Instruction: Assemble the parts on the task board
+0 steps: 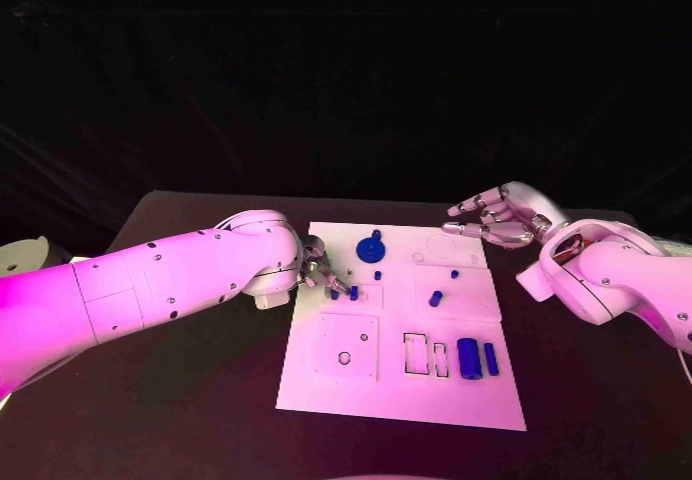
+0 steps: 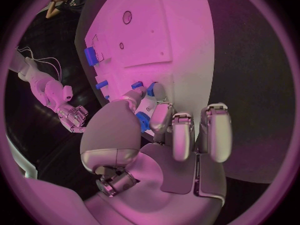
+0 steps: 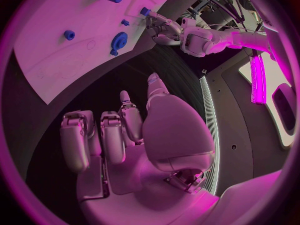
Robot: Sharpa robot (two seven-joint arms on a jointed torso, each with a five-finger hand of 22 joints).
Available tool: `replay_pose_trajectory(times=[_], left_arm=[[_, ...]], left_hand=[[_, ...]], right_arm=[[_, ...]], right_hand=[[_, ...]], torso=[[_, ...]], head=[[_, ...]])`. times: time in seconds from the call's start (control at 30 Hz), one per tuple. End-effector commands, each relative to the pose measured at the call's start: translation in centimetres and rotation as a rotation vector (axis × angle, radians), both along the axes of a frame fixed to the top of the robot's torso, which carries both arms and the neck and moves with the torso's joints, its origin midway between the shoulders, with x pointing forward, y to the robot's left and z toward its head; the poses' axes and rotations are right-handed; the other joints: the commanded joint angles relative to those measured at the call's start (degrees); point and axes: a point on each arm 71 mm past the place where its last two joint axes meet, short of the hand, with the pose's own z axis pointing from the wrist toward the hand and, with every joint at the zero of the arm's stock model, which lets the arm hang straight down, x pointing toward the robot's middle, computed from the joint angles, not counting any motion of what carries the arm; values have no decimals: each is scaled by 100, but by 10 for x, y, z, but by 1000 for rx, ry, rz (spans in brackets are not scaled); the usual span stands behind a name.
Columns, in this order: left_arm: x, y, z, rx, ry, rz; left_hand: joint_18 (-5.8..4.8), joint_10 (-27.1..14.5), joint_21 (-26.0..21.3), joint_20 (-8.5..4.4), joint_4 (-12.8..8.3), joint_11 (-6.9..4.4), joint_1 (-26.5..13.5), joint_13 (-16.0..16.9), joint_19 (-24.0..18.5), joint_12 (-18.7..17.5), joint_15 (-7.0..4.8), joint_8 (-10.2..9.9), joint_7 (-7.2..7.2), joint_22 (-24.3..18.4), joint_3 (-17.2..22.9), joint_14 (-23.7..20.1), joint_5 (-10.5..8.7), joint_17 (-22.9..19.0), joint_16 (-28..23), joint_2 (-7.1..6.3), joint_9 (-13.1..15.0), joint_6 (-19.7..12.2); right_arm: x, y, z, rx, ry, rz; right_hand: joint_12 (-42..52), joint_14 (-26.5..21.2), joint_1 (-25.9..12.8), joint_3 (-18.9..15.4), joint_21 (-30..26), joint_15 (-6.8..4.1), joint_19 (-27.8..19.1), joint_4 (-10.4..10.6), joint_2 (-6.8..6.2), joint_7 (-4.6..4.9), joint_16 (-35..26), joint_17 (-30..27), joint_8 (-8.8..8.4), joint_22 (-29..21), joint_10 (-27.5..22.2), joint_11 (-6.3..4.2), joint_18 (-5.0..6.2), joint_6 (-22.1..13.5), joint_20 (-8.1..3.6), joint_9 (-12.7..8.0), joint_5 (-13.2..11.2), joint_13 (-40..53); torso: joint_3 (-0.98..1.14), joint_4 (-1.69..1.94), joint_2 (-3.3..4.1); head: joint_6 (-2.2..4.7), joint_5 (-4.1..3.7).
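The parts are small, stiff, dark blue pieces, likely slippery, so each is best pinched by its sides. Nearest on the task board lie two blue cylinders. Midway, the left hand pinches a small blue peg in its fingertips over the board's left side. Farther off sits a blue gear; the right hand hovers there empty, fingers loosely curled.

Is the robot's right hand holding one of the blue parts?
No: the right hand hovers off the task board with nothing in its fingers.
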Motion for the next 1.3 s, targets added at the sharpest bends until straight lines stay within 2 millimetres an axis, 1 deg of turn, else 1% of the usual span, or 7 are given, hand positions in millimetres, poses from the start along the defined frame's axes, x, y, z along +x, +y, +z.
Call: replay_pose_trajectory(times=[0.03, 0.93, 1.07, 1.1, 1.17, 1.23, 1.3], left_arm=[[-2, -2, -4, -9, 14, -7], [-5, 12, 11, -163, -47, 89], [-2, 12, 17, -277, -97, 114], [-1, 11, 19, -318, -116, 120], [1, 9, 23, -398, -154, 128], [3, 7, 28, -478, -200, 121], [5, 3, 32, -525, -244, 97]], left_hand=[[-37, 0, 15, -35, 42, 0, 30, 7, 394, 25, -34, -2, 15, 1027, -123, 593, -2, 1510, 18, 102, -11, 4], [-28, -83, -21, -33, 447, 17, 149, -145, 383, -124, -29, -12, 37, 1004, -851, 593, -26, 1510, 18, 184, -24, -70], [34, -270, -241, -17, 612, 51, 231, -465, 279, -411, -12, -30, 78, 790, -1098, 593, -14, 1510, 18, 150, -40, -205], [86, -400, -432, -6, 662, 73, 268, -673, 188, -601, 3, -46, 107, 607, -1191, 593, -11, 1510, 18, 148, -57, -285], [311, -1099, -1363, 62, 688, 192, 384, -1716, -273, -1586, 91, -143, 237, -260, -1364, 534, -1, 1354, -84, 178, -142, -596], [552, -1806, -2616, 189, 669, 366, 621, -2423, -906, -2314, 245, -232, 421, -1346, -1478, 171, 4, 537, -690, 226, -244, -945], [765, -2304, -4016, 313, 502, 548, 1123, -2579, -1672, -2590, 395, -394, 609, -2505, -1405, -508, 18, -624, -1686, 258, -364, -1348]], right_arm=[[-1, 2, 0, -6, -10, 16], [0, 1, -2, -9, -4, 16], [0, 1, -2, -9, -2, 16], [0, 1, -2, -9, -2, 16], [0, 1, -3, -9, -2, 16], [0, 1, -3, -9, -1, 15], [0, 1, -3, -9, -1, 15]], right_hand=[[-18, 559, -61, -20, -23, -31, 349, -1, -11, 2, -38, 1394, -4, 1027, -25, -1, 81, 10, -25, 5, -11, 553], [-14, 558, -61, -37, -21, -31, 351, 10, 5, 2, -39, 1393, -4, 1030, -23, -1, 80, 10, -25, 5, -13, 554], [-14, 558, -61, -37, -21, -31, 351, 10, 5, 2, -39, 1393, -4, 1030, -23, -1, 80, 10, -25, 5, -13, 554], [-15, 559, -53, -41, -21, -31, 351, 9, 12, 2, -38, 1395, -3, 1030, -24, -2, 80, 11, -25, 5, -2, 553], [-15, 559, -53, -41, -21, -31, 351, 9, 12, 2, -38, 1395, -3, 1030, -24, -2, 80, 11, -25, 5, -2, 553], [-15, 559, -53, -41, -21, -31, 351, 9, 12, 2, -38, 1395, -3, 1030, -24, -2, 80, 11, -25, 5, -2, 553], [-15, 559, -53, -41, -21, -31, 351, 9, 12, 2, -38, 1395, -3, 1030, -24, -2, 80, 11, -25, 5, -2, 553]], torso=[[1, 3, -3], [-3, 6, 0], [-4, 6, -1], [-3, 6, 0], [0, 7, -2], [1, 11, -4], [0, 13, -4]], head=[[2, 0], [2, -43], [9, -48], [14, -53], [19, -53], [27, -57], [41, -79]])
